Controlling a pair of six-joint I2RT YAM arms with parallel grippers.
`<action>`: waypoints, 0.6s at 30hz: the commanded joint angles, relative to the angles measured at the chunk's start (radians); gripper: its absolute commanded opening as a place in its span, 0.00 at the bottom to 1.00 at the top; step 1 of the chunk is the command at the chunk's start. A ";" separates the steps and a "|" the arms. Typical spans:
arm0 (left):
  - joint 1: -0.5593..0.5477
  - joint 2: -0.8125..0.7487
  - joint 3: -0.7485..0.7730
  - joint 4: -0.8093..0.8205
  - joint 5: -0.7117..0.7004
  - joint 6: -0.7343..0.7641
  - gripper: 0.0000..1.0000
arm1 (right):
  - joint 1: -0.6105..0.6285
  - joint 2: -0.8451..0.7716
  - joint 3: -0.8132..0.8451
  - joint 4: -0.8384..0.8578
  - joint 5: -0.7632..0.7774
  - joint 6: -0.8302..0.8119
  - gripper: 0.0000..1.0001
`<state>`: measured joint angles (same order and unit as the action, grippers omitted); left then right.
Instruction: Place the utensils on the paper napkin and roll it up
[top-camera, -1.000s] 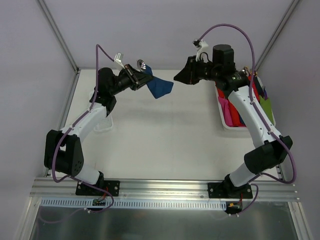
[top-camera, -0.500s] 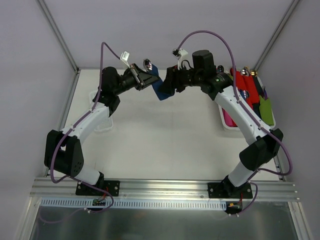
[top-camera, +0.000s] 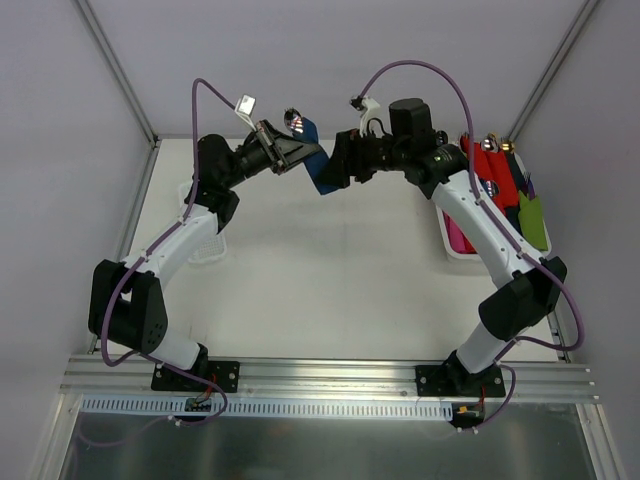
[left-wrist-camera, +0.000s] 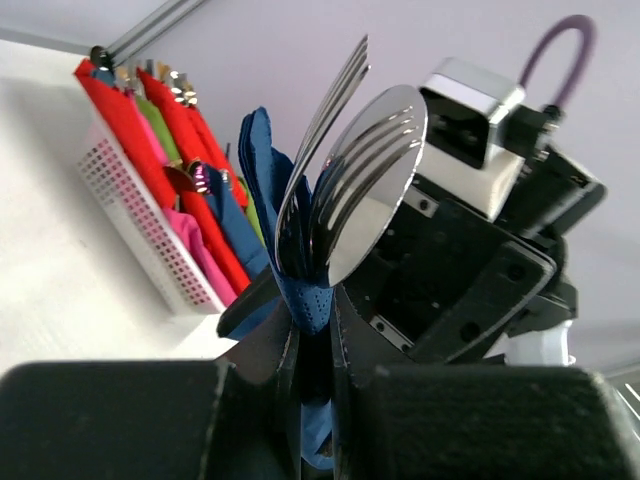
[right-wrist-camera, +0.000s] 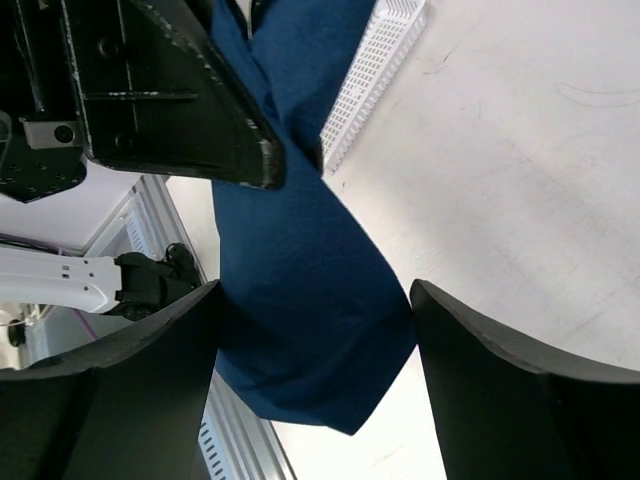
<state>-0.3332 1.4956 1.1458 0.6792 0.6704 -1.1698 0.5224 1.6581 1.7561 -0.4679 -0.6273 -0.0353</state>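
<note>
Left wrist view: the left gripper (left-wrist-camera: 310, 385) is clamped shut on the paper napkin (left-wrist-camera: 303, 300), already wrapped around the utensils (left-wrist-camera: 365, 180), whose handles are hidden inside; rolling is judged largely done. Just beyond, the right gripper (right-wrist-camera: 315, 300) stands wide open, fingers (right-wrist-camera: 130, 390) either side of the napkin's loose tail, nothing gripped. The bundle is held in the air above the far edge of the table (top-camera: 330, 290). Left to do: tidying the tail, setting down. Roll tightness cannot be made out.
</note>
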 joint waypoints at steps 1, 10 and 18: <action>-0.003 -0.005 0.002 0.172 0.041 -0.065 0.00 | -0.027 -0.012 -0.004 0.035 -0.063 0.064 0.78; -0.007 0.015 -0.004 0.212 0.058 -0.102 0.00 | -0.070 -0.006 -0.064 0.245 -0.282 0.267 0.63; -0.012 0.014 0.002 0.169 0.057 -0.080 0.00 | -0.070 -0.009 -0.104 0.347 -0.368 0.345 0.53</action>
<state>-0.3347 1.5196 1.1454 0.8024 0.7036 -1.2572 0.4583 1.6608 1.6562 -0.2211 -0.9234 0.2508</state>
